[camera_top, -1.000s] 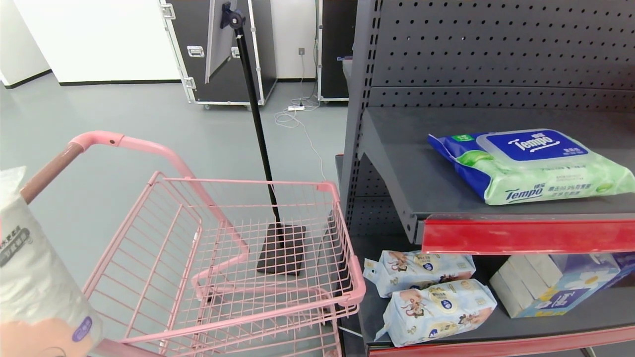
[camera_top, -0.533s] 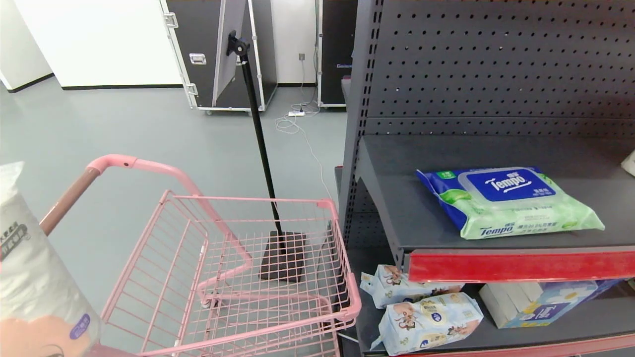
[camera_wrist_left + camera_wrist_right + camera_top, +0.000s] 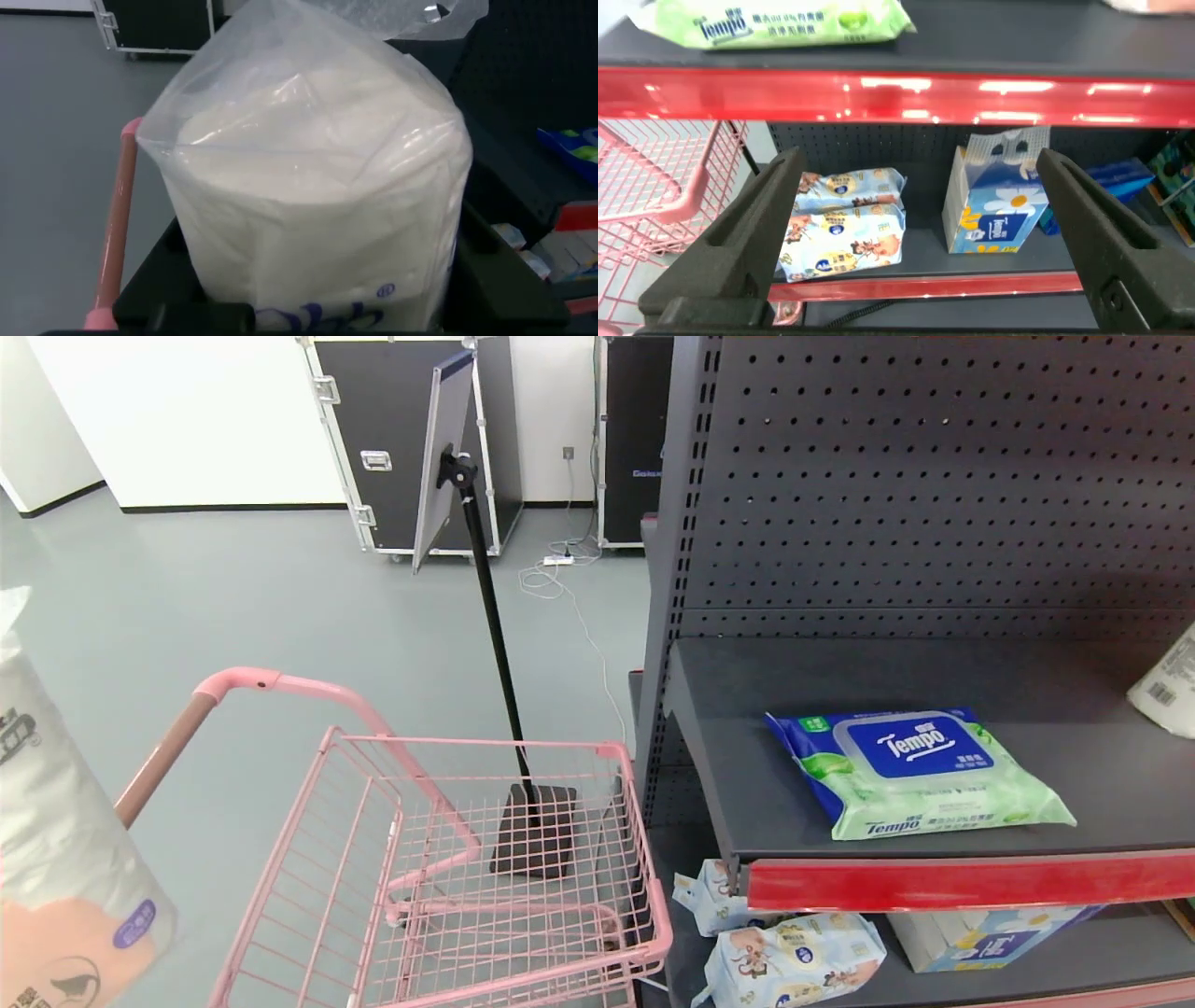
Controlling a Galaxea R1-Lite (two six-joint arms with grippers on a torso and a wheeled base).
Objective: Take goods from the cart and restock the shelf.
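We find the pack of tissue rolls (image 3: pixel 56 859), white rolls in a clear film bag, off the cart (image 3: pixel 644 859) and held in the air at the cart's left side, just beside its pink handle (image 3: pixel 233 686). The left gripper (image 3: pixel 322 280) carries it: its 2 dark jaws stand on either side of the bag's lower part and, in our judgement, are clamped on it. The right gripper (image 3: pixel 917 159) holds nothing, its jaws set wide apart, and it faces the lower board of the shelf (image 3: pixel 747 728). On that board, near the left end, lie 2 small printed packs (image 3: pixel 845 233), with a tissue box (image 3: pixel 994 201) just beside them. On the upper board a wet-wipes pack (image 3: pixel 915 775) lies flat close to the red front edge, and a white pack (image 3: pixel 1167 695) stands at the right edge, well apart from it. We judge the step in hand to be the carry from cart to shelf; placing is not yet done. The next move calls for bringing the pack across above the cart rim, lifting it over the red front edge, and setting it on the bare board between the wet-wipes pack and the white pack before the jaws part. The film looks slick and the load bulky, so a slip is possible.
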